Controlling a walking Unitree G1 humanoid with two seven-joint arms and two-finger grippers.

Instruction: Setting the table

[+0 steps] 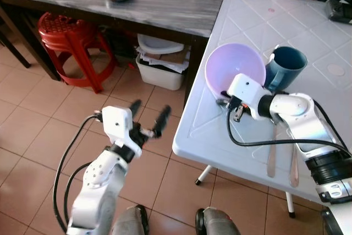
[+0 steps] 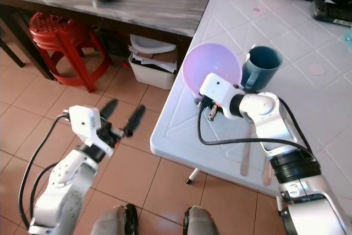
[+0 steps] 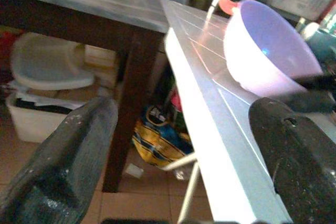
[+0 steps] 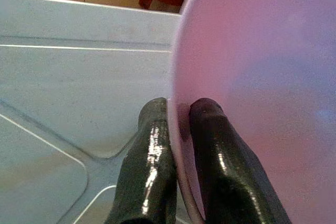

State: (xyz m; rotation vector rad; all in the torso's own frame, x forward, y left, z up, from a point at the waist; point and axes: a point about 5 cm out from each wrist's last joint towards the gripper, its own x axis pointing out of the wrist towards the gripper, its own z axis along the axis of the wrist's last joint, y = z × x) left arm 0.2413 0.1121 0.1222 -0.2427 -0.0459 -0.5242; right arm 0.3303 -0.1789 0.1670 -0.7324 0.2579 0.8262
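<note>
Right end effector (image 4: 178, 129) pinching tilted bowl (image 1: 234, 67) rim

Bright, even daylight — soft glare on the white table (image 1: 308, 37); left wrist view blurred, fingers (image 3: 63, 156) unfocused.

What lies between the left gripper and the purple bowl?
The white table's near edge and bare top. In the head views the open left gripper hovers over floor tiles; the right gripper pinches the purple bowl's rim.
</note>
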